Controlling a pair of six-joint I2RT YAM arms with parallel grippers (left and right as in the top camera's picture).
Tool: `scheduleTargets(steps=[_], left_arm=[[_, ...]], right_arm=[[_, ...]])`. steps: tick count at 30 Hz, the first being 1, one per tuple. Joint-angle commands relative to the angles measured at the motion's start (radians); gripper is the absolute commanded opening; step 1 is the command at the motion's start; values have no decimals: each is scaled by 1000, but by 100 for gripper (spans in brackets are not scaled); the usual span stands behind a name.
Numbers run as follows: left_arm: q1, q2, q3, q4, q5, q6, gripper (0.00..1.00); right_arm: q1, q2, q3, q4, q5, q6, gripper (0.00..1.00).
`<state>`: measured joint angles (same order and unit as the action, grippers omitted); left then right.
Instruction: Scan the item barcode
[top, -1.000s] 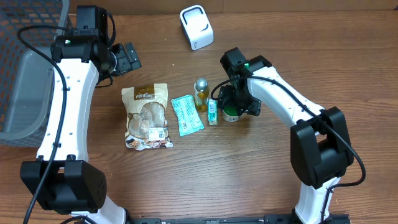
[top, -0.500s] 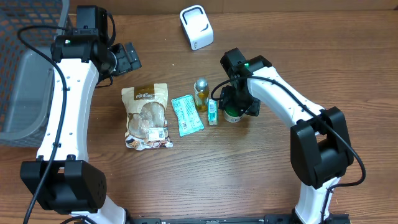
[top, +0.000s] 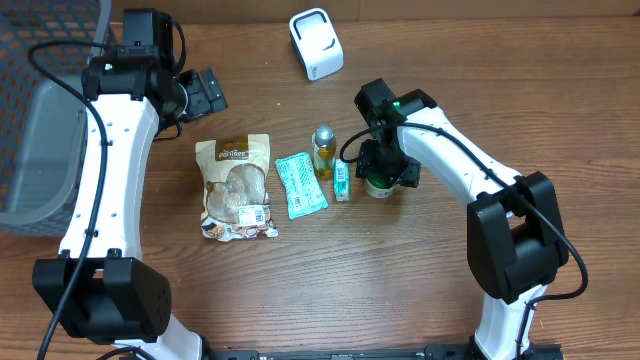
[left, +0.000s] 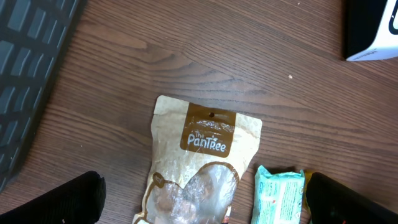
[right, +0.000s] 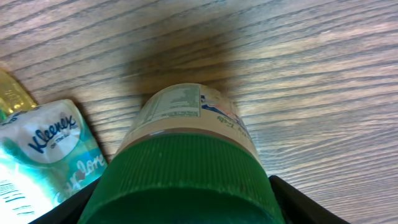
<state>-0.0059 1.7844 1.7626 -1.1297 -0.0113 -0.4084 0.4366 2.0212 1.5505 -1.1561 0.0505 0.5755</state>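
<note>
Right gripper (top: 380, 168) is straddling the green cap (right: 180, 180) of a small jar (top: 377, 186), which is standing on the table (top: 400, 290) just beside a tissue pack (right: 43, 149); whether its fingers are pinching the cap yet cannot be told. Left gripper (top: 206, 92) is idling wide open, well apart, near a snack pouch (top: 236, 186). A sound pickup is likely calling for a centred, level squeeze on the cap, leaving the printed label unobstructed for the white scanner (top: 316, 43).

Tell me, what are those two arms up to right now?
Left jaws open, above pouch. Right jaws astride jar, grip unconfirmed. Tissue pack close beside jar.
</note>
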Motion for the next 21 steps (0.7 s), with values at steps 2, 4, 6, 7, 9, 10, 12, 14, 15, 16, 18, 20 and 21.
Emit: scheduleTargets(steps=[2,4,6,7,9,10,12,14,15,16,18,20,21], left_arm=[[-1,-11,18,1,1,12,100],[-1,-11,18,1,1,13,100],[-1,-11,18,1,1,13,100],[-1,-11,18,1,1,13,100],[-1,-11,18,1,1,13,100],[-1,-11,18,1,1,13,100],[-1,-11,18,1,1,13,100],[-1,-11,18,1,1,12,100],[-1,-11,18,1,1,13,100],[-1,-11,18,1,1,13,100],[-1,-11,18,1,1,13,100],[-1,-11,18,1,1,13,100],[-1,-11,18,1,1,12,100]], right_arm=[[0,2,-2,-6,46,1,71],[0,2,-2,-6,47,1,71],[-2,2,-2,-6,47,1,71],[-5,2,-2,-8,46,1,71],[-16,2,-2,-14,46,1,70],[-22,2,-2,-18,46,1,70],[-38,2,-2,-29,45,2,69],[-53,2,-2,-36,40,1,69],[-61,2,-2,-40,37,1,69],[-67,2,-2,-45,35,1,69],[-78,2,-2,-54,36,1,69],[-89,2,-2,-60,38,1,69],[-97,2,-2,-61,38,1,69]])
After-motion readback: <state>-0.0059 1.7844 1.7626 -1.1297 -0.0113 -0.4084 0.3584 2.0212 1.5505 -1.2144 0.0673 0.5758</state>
